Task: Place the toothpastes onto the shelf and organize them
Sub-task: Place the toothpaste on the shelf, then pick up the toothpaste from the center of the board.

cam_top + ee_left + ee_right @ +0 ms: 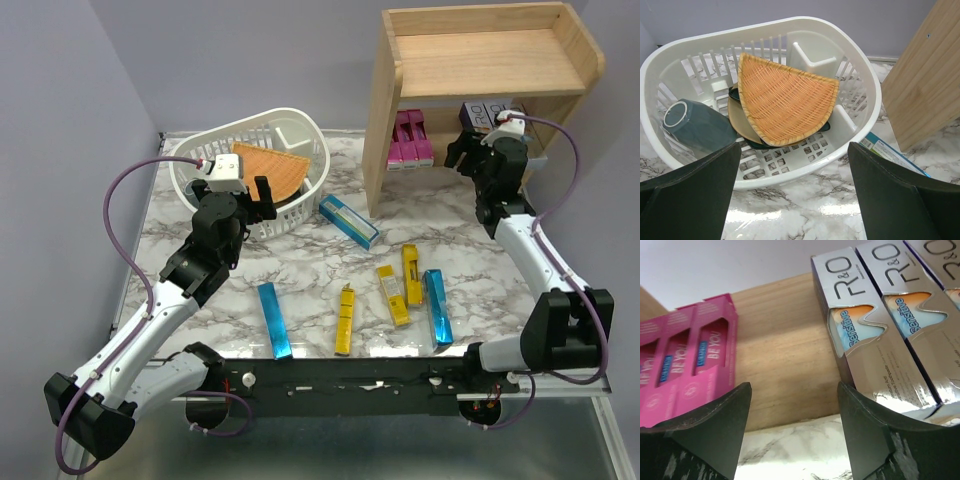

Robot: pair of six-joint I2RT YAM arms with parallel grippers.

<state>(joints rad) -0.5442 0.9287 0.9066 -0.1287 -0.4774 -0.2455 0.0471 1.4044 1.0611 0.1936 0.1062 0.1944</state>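
**Both hands empty, six cartons loose on the table**

My right gripper [460, 152] hangs at the mouth of the shelf [480, 60], level with its lower tier. Its fingers stand apart with nothing between them. Through the right wrist camera I see bare wood between the fingertips, with the pink cartons [685, 355] standing to one side and the purple-silver cartons [875, 330] to the other. Both groups are on that lower tier.

My left gripper [262, 192] is spread wide and holds nothing. It sits just in front of the white basket [300, 125], which holds the orange wedge [785, 100].

On the marble table [300, 270] I count three blue cartons and three yellow ones. One blue carton [349, 221] lies between the basket and the shelf. The others lie nearer the arm bases.
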